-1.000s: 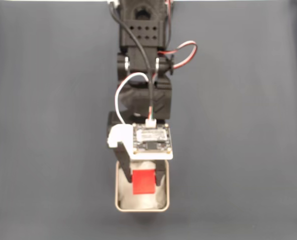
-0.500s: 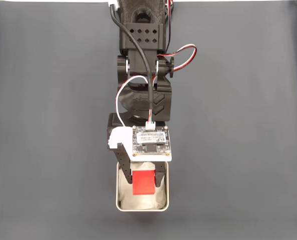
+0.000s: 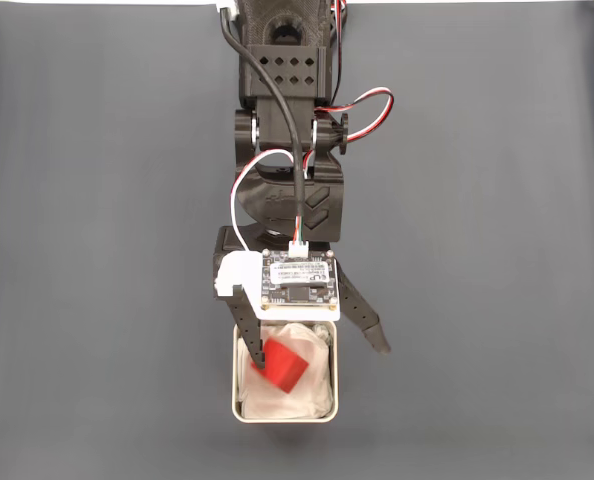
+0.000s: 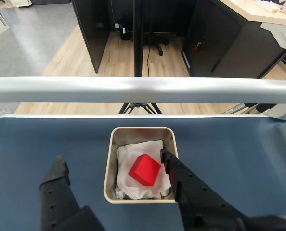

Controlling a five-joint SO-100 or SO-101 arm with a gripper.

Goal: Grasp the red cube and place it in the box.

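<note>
The red cube (image 3: 284,365) (image 4: 145,169) lies tilted on the white lining inside the box (image 3: 235,408) (image 4: 109,163), a small square metal tin near the bottom of the fixed view. My gripper (image 3: 320,354) (image 4: 111,160) hovers right over the box and is open. One fingertip (image 3: 258,358) reaches into the box beside the cube. The other finger (image 3: 374,338) is swung out over the dark table to the right of the box. In the wrist view the cube sits free, close to the right finger (image 4: 169,161).
The dark mat (image 3: 477,250) stretches wide on both sides of the arm. In the wrist view a silver rail (image 4: 143,89) runs along the table's far edge, with office floor and desks beyond.
The gripper has opened: one finger swung out to the right. The red cube, held between the fingers before, dropped onto the lining and now lies tilted.
</note>
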